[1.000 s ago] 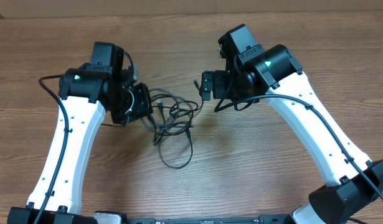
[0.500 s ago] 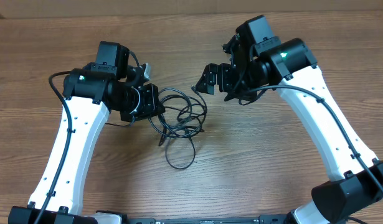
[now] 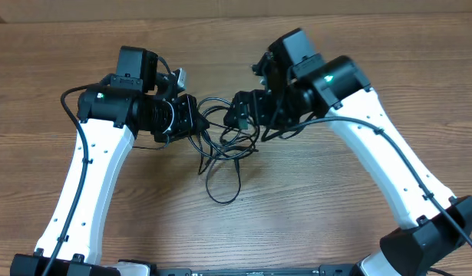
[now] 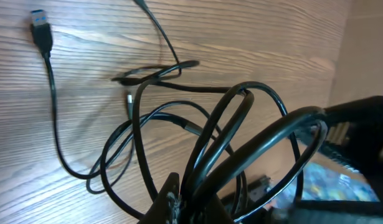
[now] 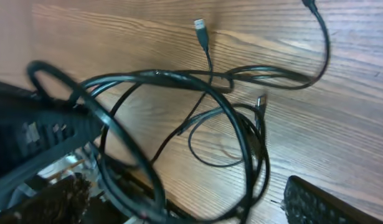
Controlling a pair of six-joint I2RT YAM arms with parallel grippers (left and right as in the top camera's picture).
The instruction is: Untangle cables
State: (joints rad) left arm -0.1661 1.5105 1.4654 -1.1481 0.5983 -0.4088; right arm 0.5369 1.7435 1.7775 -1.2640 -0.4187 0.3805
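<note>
The cables (image 3: 222, 142) are a black tangle on the wooden table between my arms, with one loop (image 3: 223, 192) trailing toward the front. My left gripper (image 3: 193, 121) is at the tangle's left side. In the left wrist view it (image 4: 191, 200) is shut on several cable strands (image 4: 241, 124) that rise from between its fingers. A blue USB plug (image 4: 40, 31) lies loose on the table. My right gripper (image 3: 239, 115) is at the tangle's upper right, open. In the right wrist view both fingers show, with cable loops (image 5: 241, 143) between them. A silver plug (image 5: 200, 28) lies beyond.
The wooden table (image 3: 312, 207) runs under both arms. The left arm's dark body (image 5: 35, 134) fills the left of the right wrist view, close to the right gripper. Each arm's own thick black cable runs along its white link (image 3: 74, 153).
My right gripper has swung left and down onto the tangle's upper right. My left gripper has shifted slightly right and up with the strands, and the tangle has bunched closer between the two grippers.
</note>
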